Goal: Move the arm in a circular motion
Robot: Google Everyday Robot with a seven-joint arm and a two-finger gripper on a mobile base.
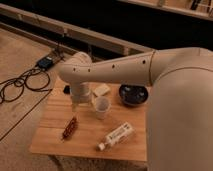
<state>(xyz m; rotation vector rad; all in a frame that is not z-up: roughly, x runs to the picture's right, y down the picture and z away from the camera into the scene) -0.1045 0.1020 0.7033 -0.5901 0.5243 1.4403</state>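
Note:
The cream-white arm [125, 67] reaches from the right of the camera view leftward over a small wooden table [55, 137]. It bends at a rounded elbow [74, 69] and drops down towards the table's back left. The gripper [75, 104] is at the lower end of that short vertical segment, well above the tabletop and left of a white cup [102, 107]. I see nothing held in it.
On the table are a dark bowl [133, 94], a pale block [101, 90], a brown bar [69, 128] and a white bottle [116, 136] lying on its side. Black cables [22, 82] and a blue box [45, 62] lie on the floor to the left. A long ledge [95, 40] runs behind.

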